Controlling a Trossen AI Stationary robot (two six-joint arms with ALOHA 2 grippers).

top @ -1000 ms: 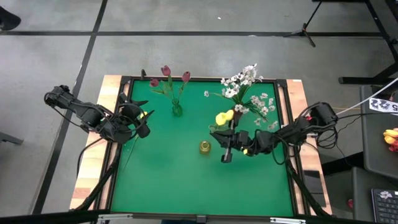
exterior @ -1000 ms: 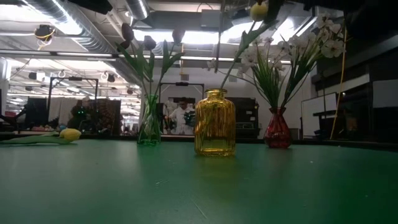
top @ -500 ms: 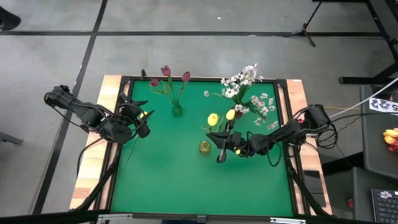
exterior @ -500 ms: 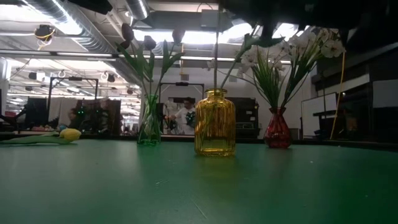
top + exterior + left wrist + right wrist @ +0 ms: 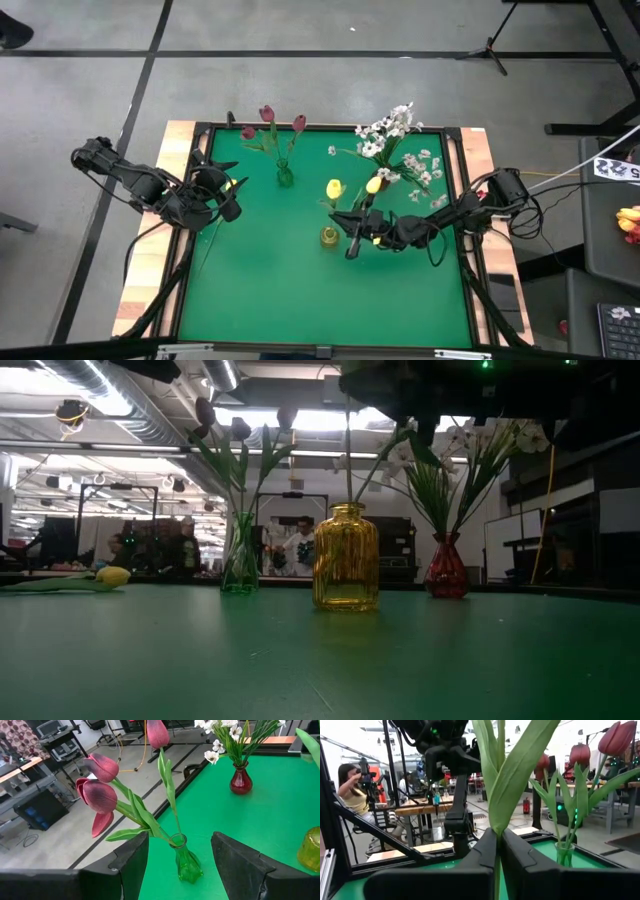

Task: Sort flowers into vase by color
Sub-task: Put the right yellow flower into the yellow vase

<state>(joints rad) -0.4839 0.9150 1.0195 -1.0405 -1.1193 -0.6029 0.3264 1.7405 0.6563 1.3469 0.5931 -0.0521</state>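
Observation:
A yellow glass vase (image 5: 329,236) (image 5: 346,557) stands mid-table. My right gripper (image 5: 351,236) (image 5: 498,851) hovers just right of it, shut on a yellow tulip (image 5: 334,188). A second yellow tulip (image 5: 373,185) leans out of the same vase. Maroon tulips (image 5: 100,795) stand in a green vase (image 5: 285,178) (image 5: 187,865). White blossoms (image 5: 390,128) fill a red vase (image 5: 446,565). One more yellow tulip (image 5: 113,575) lies flat at the table's left side, beside my open left gripper (image 5: 228,196) (image 5: 177,865). My right gripper pinches the yellow tulip's green stem (image 5: 497,827) between its two fingers, where a long leaf branches off. The fingers come roughly level from the table's right, across the stem. The stem stands upright and its lower end reaches the yellow vase's mouth (image 5: 348,506).
The three vases stand in the table's far half, with the red vase (image 5: 383,186) close behind my right arm. A black frame rail (image 5: 460,180) edges the green mat. People move in the room beyond the far edge (image 5: 298,545).
My right gripper has moved toward the table's left and a little down, carrying its yellow tulip. The blossom has drawn away from the other yellow tulip, and the stem now stands upright over the yellow vase.

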